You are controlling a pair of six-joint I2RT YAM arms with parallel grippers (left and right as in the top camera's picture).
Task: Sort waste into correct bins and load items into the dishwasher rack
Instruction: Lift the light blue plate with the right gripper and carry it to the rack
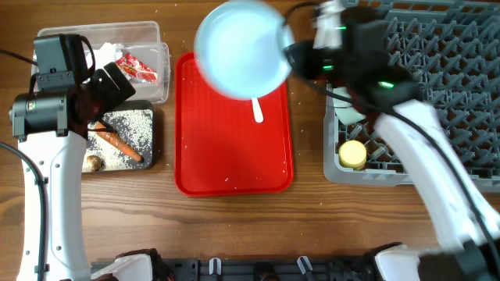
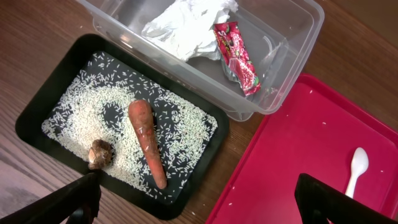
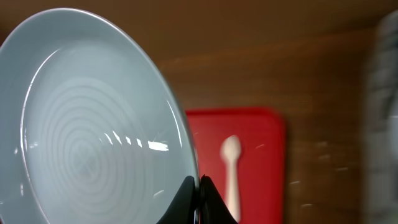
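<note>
Two right fingers (image 3: 214, 206) pinch the plate (image 3: 87, 130) rim above the red tray (image 1: 234, 148).

**Four things sitting on the wooden table**

The wooden table (image 1: 312, 218) carries everything. At the back left corner sits the clear plastic tub (image 1: 148, 31), with the black tray (image 1: 151, 133) right in front of it, pretty much touching. The red tray (image 1: 234, 156) lies flat just to their right. Then there's a strip of bare wood, and the grey dishwasher rack (image 1: 367, 176) takes up the right side.
</note>
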